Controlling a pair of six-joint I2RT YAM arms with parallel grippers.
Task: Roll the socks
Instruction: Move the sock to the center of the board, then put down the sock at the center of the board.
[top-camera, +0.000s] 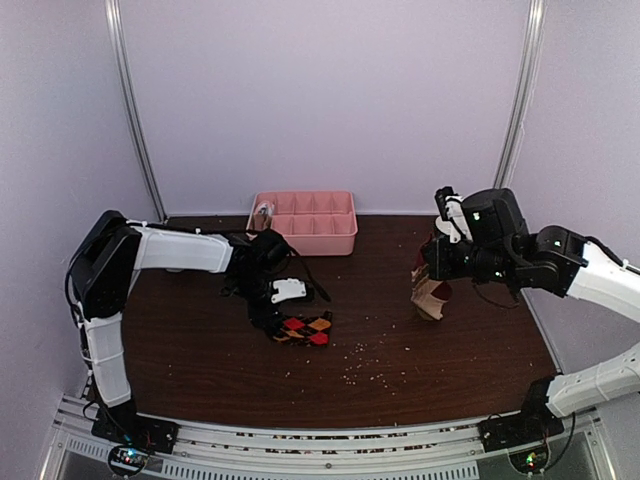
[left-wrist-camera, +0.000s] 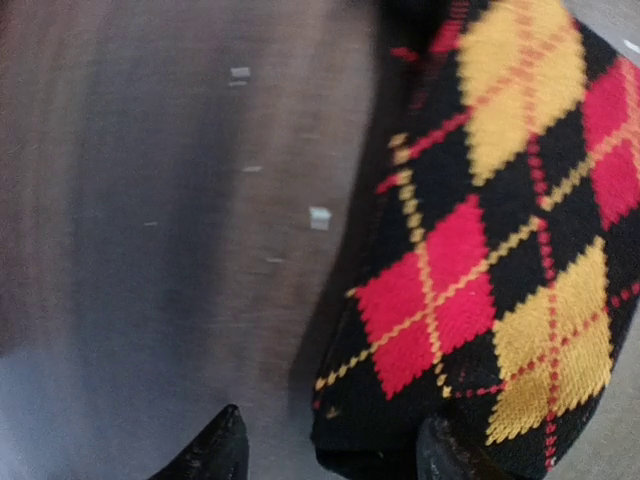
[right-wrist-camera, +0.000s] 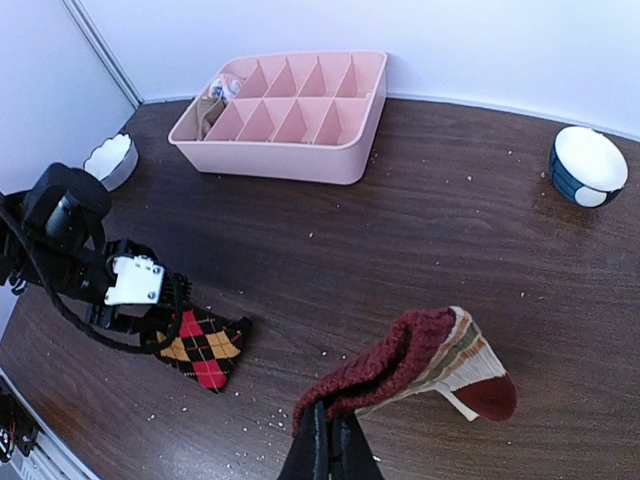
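A black sock with red and orange diamonds (top-camera: 305, 329) (left-wrist-camera: 500, 250) (right-wrist-camera: 205, 348) lies flat on the dark table, left of centre. My left gripper (top-camera: 268, 310) (left-wrist-camera: 335, 450) is down over its near end, jaws apart, the sock's black corner between them; one fingertip (left-wrist-camera: 450, 455) rests at the fabric, the other (left-wrist-camera: 215, 450) over bare wood. My right gripper (top-camera: 432, 268) (right-wrist-camera: 332, 440) is shut on the maroon cuff of a striped cream, olive and red sock (top-camera: 430, 295) (right-wrist-camera: 430, 365), which hangs above the table on the right.
A pink compartment tray (top-camera: 310, 240) (right-wrist-camera: 290, 165) stands at the back centre with something small in its left end cell (right-wrist-camera: 212, 105). A white bowl (right-wrist-camera: 110, 160) sits far left, a blue and white bowl (right-wrist-camera: 588, 165) far right. Crumbs (top-camera: 365, 370) dot the front.
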